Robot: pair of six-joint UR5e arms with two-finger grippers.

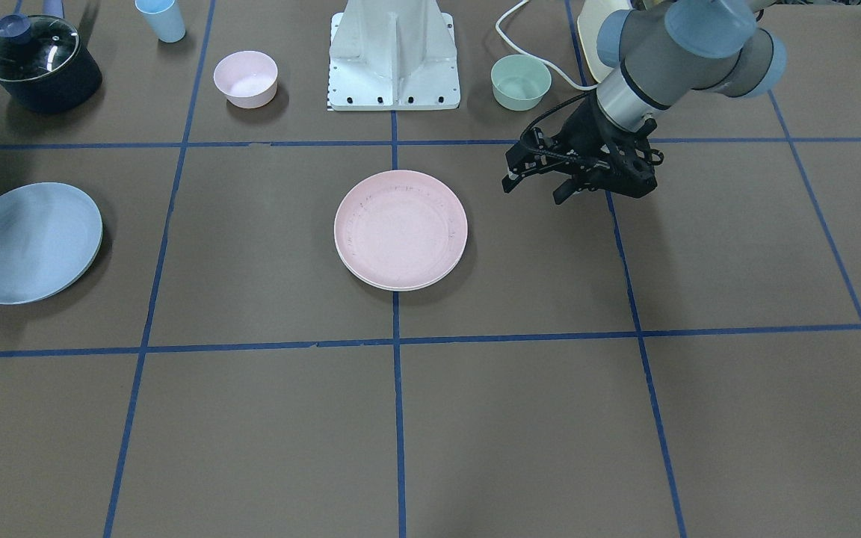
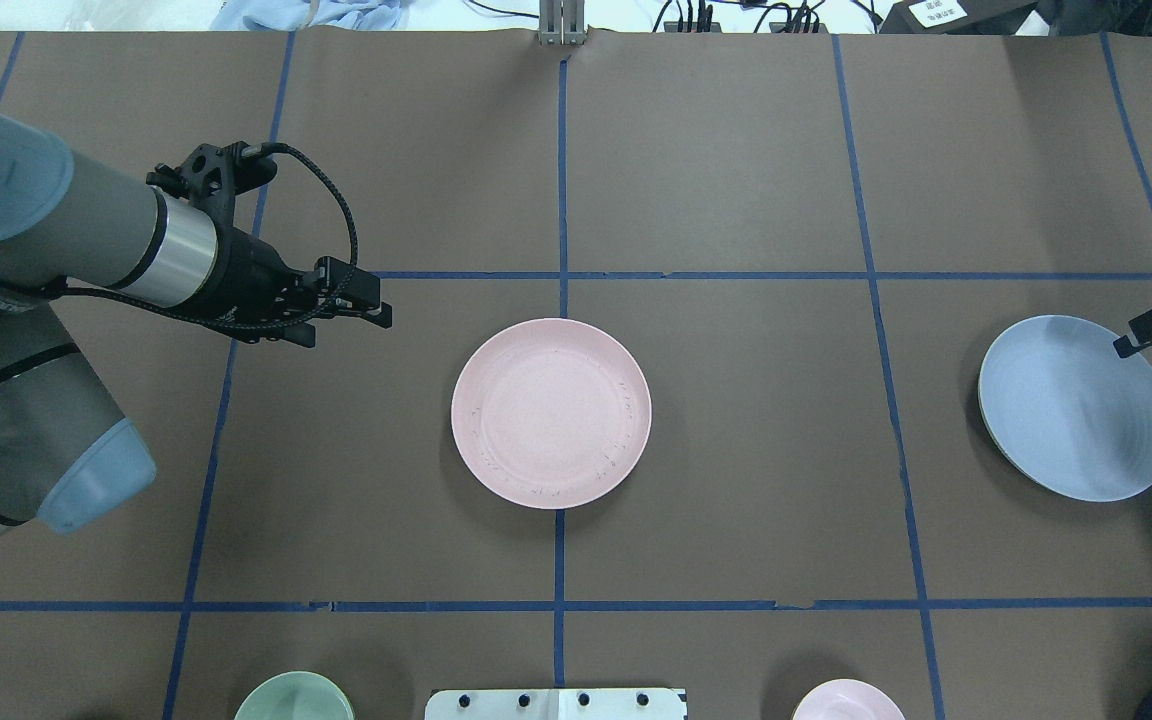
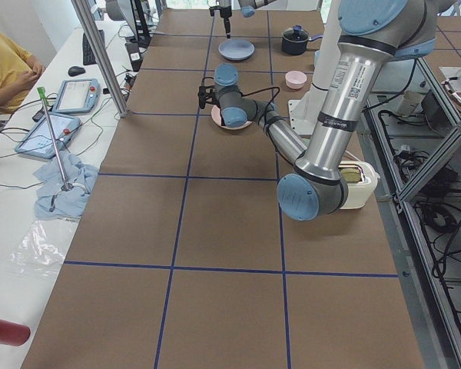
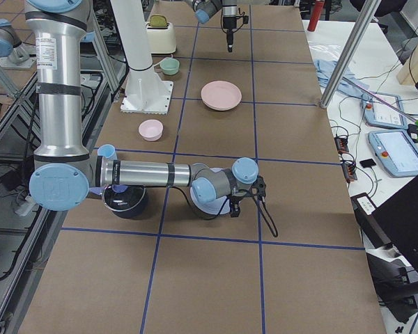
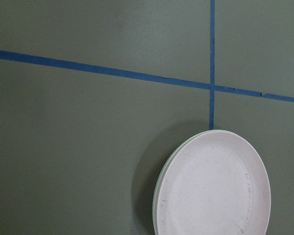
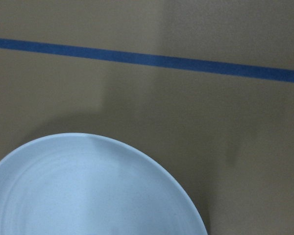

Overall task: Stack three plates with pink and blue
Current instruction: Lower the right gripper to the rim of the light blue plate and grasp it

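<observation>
We judge the stack to be two-thirds built. The pink plate (image 2: 551, 412) sits in the middle of the table (image 2: 736, 150), well away from every edge. The left wrist view shows the pale rim of the cream plate (image 5: 155, 205) peeping out beneath it. What remains is the blue plate (image 2: 1076, 410), which lies alone on the robot's right, well apart from the other two. So the step in hand is fetching it.

The right gripper (image 2: 1136, 340) is at that plate's rim, on the side toward the operators' edge. Only a dark sliver of it enters the overhead and front views. Its fingers stand wide open, and they do not yet pinch the rim (the wrist camera shows only plate and table).

The next move, as we read it, needs a sure pinch on the thin rim. After that come a lift clear of the table, a carry toward the centre, and a level release centred on the pink plate, so that nothing slides.

In the right side view, the right arm lies long and low along the table, its wrist turned down over the blue plate. The left arm comes in from the robot's left edge with its forearm nearly level and its wrist aimed at the centre. The left gripper (image 1: 537, 187) hovers spread apart and empty, short of the pink plate.
</observation>
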